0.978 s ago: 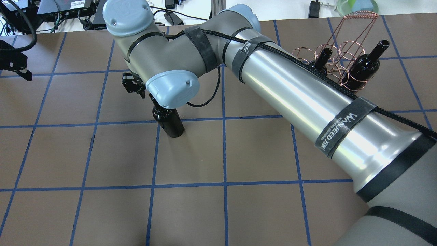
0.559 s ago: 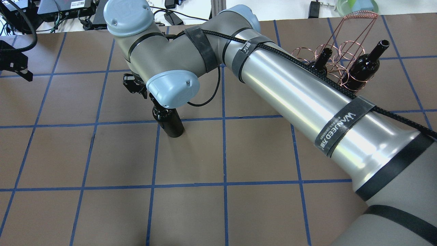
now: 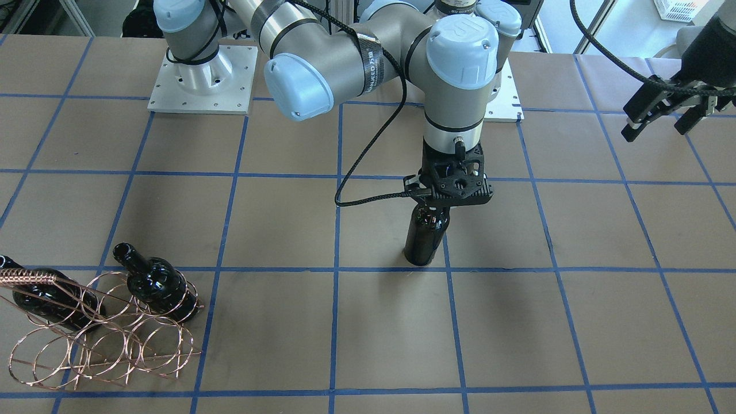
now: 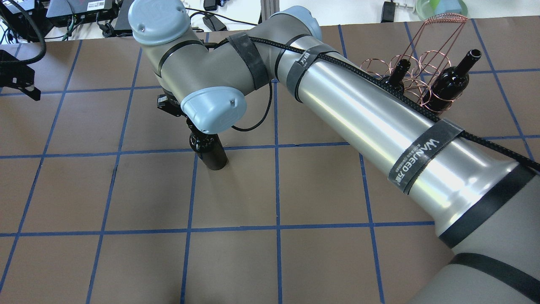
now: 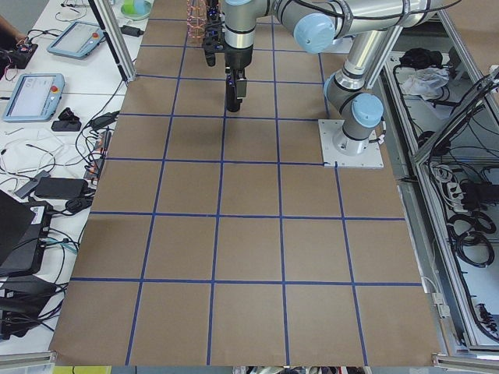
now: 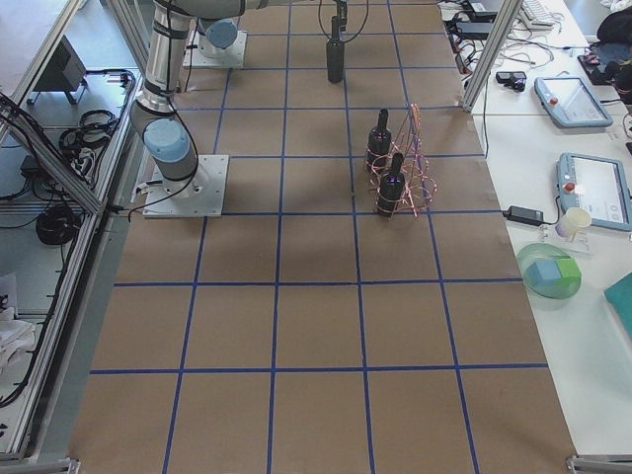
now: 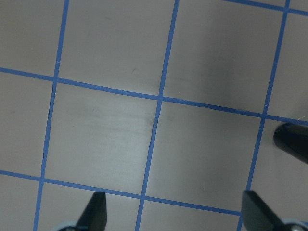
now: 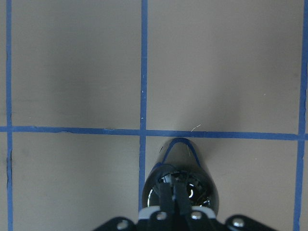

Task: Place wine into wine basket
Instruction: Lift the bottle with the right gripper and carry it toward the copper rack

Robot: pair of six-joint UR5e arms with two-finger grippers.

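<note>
A glossy near-black wine bottle (image 3: 425, 238) stands upright on the brown table near a crossing of blue lines; it also shows in the overhead view (image 4: 211, 154) and the right wrist view (image 8: 180, 163). My right gripper (image 3: 440, 202) points straight down over it, shut on the bottle's neck. The copper wire wine basket (image 3: 103, 339) stands on the table to the right of this bottle and holds two identical bottles (image 3: 155, 284) (image 3: 52, 299). My left gripper (image 3: 658, 127) is open and empty, held above the table's other side.
Both arm bases (image 3: 201, 75) stand at the robot's edge of the table. My right upper arm (image 4: 379, 122) stretches across the overhead view and hides part of the basket. Screens and cables lie on the side benches (image 5: 47, 86).
The right gripper's fingers have moved closer together around the bottle's neck. The bottle still stands in the same place. The left gripper has not moved.
</note>
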